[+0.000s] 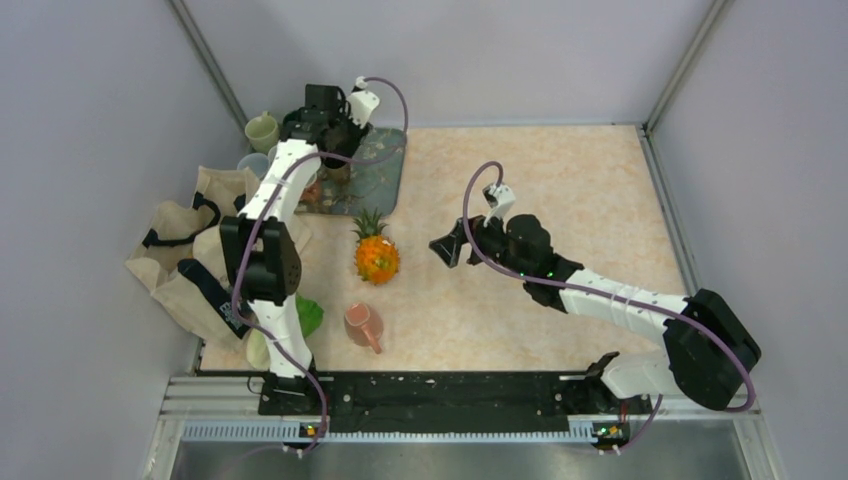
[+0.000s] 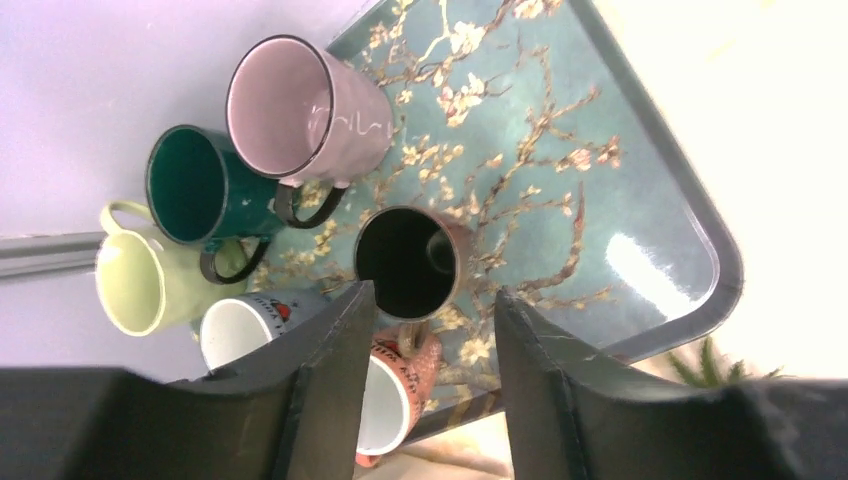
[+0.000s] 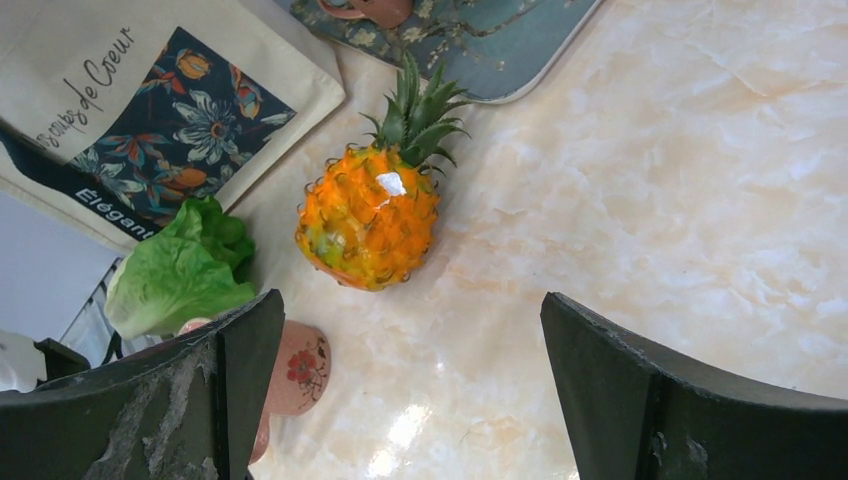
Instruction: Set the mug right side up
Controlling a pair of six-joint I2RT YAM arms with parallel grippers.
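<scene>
A mug with a dark inside (image 2: 405,262) stands upright, mouth up, on the floral teal tray (image 2: 640,200). My left gripper (image 2: 432,290) hovers over it, partly open and closing; from above the left gripper (image 1: 335,150) hides this mug. A pink mug with a red flower (image 1: 362,325) rests on the table near the front; its mouth does not show. The same pink mug (image 3: 290,365) sits half behind a finger of my right gripper (image 3: 412,305). The right gripper (image 1: 445,250) stands wide open over mid-table, holding nothing.
Several other mugs crowd the tray's left edge: lilac (image 2: 300,110), dark green (image 2: 200,190), pale green (image 2: 145,280), and a red one. A toy pineapple (image 1: 376,255), lettuce (image 1: 305,315) and a tote bag (image 1: 190,250) lie left of centre.
</scene>
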